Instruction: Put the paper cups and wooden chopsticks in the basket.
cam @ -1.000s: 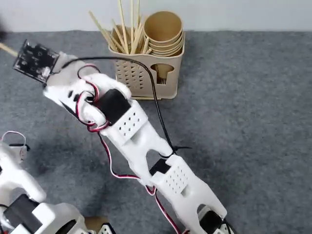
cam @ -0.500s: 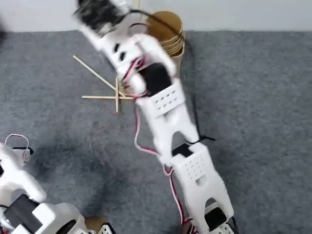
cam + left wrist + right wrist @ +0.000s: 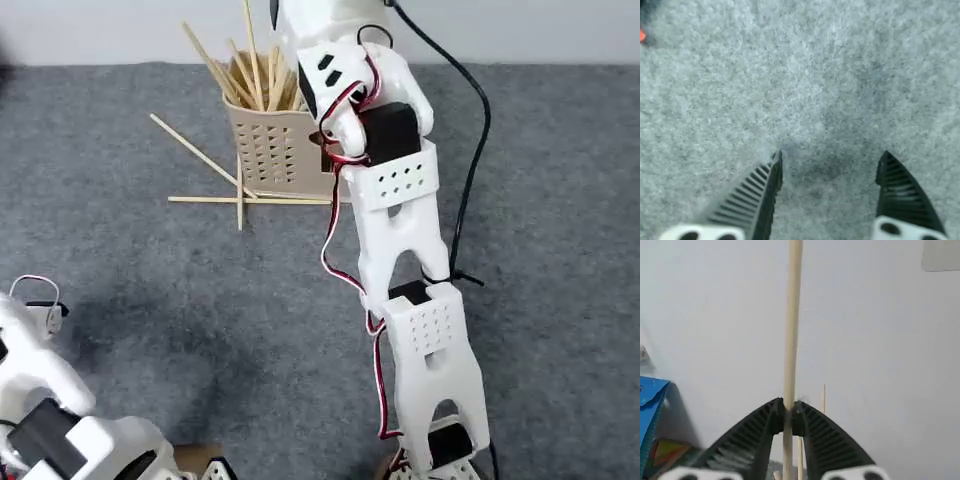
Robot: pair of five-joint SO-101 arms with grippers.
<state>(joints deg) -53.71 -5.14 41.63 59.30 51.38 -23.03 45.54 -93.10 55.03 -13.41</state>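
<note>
A beige perforated basket [image 3: 268, 152] stands at the back of the grey carpet, with several wooden chopsticks [image 3: 252, 72] upright in its left half. My right arm [image 3: 385, 170] stretches over its right half and hides what is there. In the right wrist view my right gripper [image 3: 788, 416] is shut on one chopstick [image 3: 792, 315], held upright against a white wall. Three loose chopsticks [image 3: 196, 155] lie on the carpet just left of the basket and in front of it. My left gripper [image 3: 830, 167] is open over bare carpet, low at the near left.
The left arm's base [image 3: 45, 405] sits at the near left corner. A white wall [image 3: 500, 30] runs behind the basket. A blue object [image 3: 650, 405] shows at the edge of the right wrist view. Open carpet [image 3: 150, 300] lies between the arms.
My right arm has swung from left of the basket to above it, carrying a chopstick. It now covers the cups, and three chopsticks on the carpet have come into view.
</note>
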